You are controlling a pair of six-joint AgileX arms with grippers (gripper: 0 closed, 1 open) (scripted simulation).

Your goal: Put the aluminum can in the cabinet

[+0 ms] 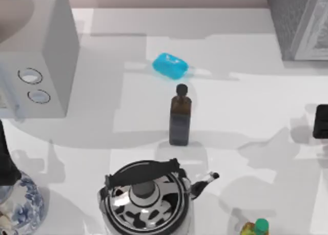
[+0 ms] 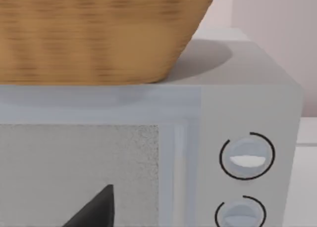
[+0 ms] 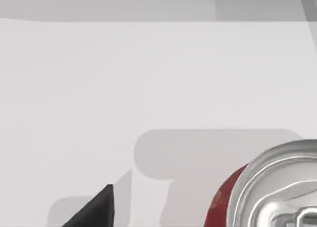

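1. Top view: the cabinet (image 1: 302, 22) stands at the far right corner of the worktop (image 1: 241, 107), grey and speckled, with a paler framed panel on its front.
2. At the right edge of the same view a dark part of my right arm (image 1: 322, 121) reaches in over the worktop; I cannot tell how its jaws stand.
3. Right wrist view: the aluminum can (image 3: 277, 190) stands upright on the white worktop, its silver lid with pull tab facing the camera and a sliver of red wall beside it. One dark fingertip (image 3: 96, 209) shows near it, apart from the can.
4. Left wrist view: this camera faces a light-grey microwave (image 2: 148, 153) with two round dials, a woven basket (image 2: 99, 34) resting on its top. One dark fingertip (image 2: 96, 209) shows; the left jaws' state I cannot tell.
5. Top view again: the microwave sits at the left, a blue soap bar (image 1: 170, 65) lies at the far middle, a dark brown bottle (image 1: 180, 117) stands just nearer, and a black-and-white kettle (image 1: 146, 196) sits at the near edge.
6. A small yellow green-capped bottle (image 1: 254, 228) stands near right, and a blue-and-white vase (image 1: 18, 204) near left.
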